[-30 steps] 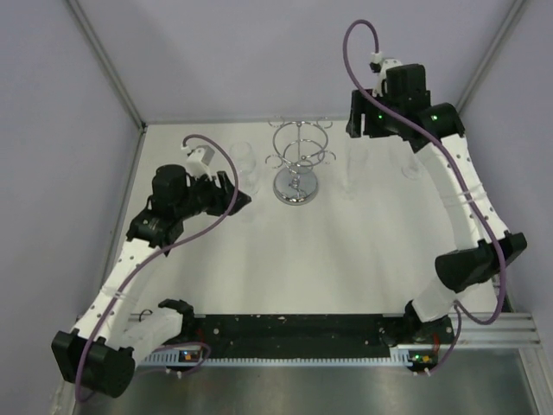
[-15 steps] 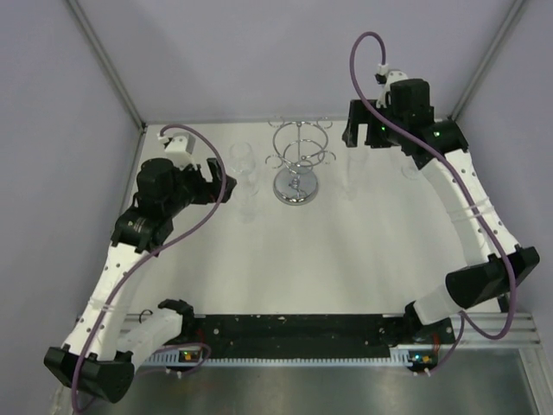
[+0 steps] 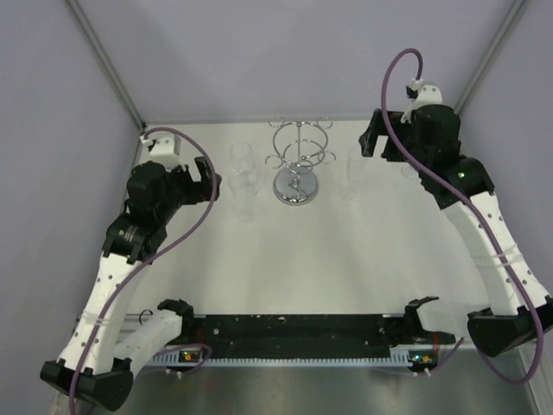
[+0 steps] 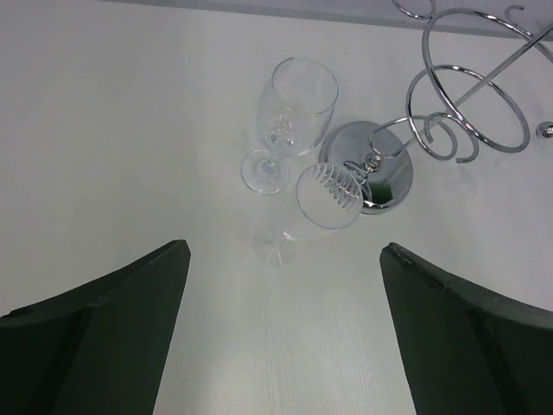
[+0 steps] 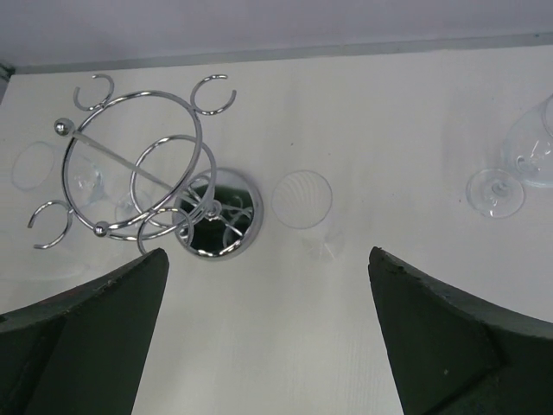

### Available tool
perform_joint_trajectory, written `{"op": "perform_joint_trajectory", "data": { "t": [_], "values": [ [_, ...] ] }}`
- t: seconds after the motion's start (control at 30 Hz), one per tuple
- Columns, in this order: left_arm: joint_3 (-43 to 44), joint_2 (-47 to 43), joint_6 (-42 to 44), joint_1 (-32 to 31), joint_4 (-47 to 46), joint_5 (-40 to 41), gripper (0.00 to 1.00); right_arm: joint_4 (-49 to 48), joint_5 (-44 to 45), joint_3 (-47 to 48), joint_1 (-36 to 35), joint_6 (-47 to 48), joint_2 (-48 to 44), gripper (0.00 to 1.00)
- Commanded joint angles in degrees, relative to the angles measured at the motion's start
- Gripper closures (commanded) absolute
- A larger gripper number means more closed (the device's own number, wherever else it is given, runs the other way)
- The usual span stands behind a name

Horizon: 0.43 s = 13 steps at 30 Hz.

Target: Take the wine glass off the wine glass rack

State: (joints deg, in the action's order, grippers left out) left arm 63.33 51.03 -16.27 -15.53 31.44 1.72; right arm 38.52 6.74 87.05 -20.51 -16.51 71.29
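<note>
Both the left hand [image 3: 212, 179] and right hand [image 3: 373, 145] are spread wide with nothing in them, loops on the rack [image 3: 298, 164] look bare, wine glass [image 4: 298, 95] standing on the bench [image 3: 346, 259] just beside its base, so I'd back away high and slow, clear of the stems.

Overhead looks down; wrist cameras (opposite sides) share the rack [image 4: 389, 181].
</note>
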Motion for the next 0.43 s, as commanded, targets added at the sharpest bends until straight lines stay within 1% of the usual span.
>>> {"op": "perform_joint_trajectory", "data": {
  "t": [0.0, 0.17, 0.27, 0.4],
  "values": [
    [0.39, -2.59, 1.94, -0.20, -2.70, 1.36, 0.02, -6.79, 1.43, -2.58, -0.49, 1.48, -4.57, 0.01],
    [-0.49, -3.74, 1.95, -0.20, -2.70, 2.41, 0.02, -7.50, 0.73, -3.72, -0.49, 1.31, -6.42, 0.01],
    [-0.75, -4.62, 2.12, -0.20, -2.79, 3.90, 0.02, -7.06, -0.24, -2.76, -0.58, 1.48, -6.43, 0.01],
    [-0.58, -5.67, 2.38, -0.20, -2.96, 4.61, 0.02, -7.41, 3.54, -2.67, -1.02, -0.09, -7.21, 0.01]
  ]
}}
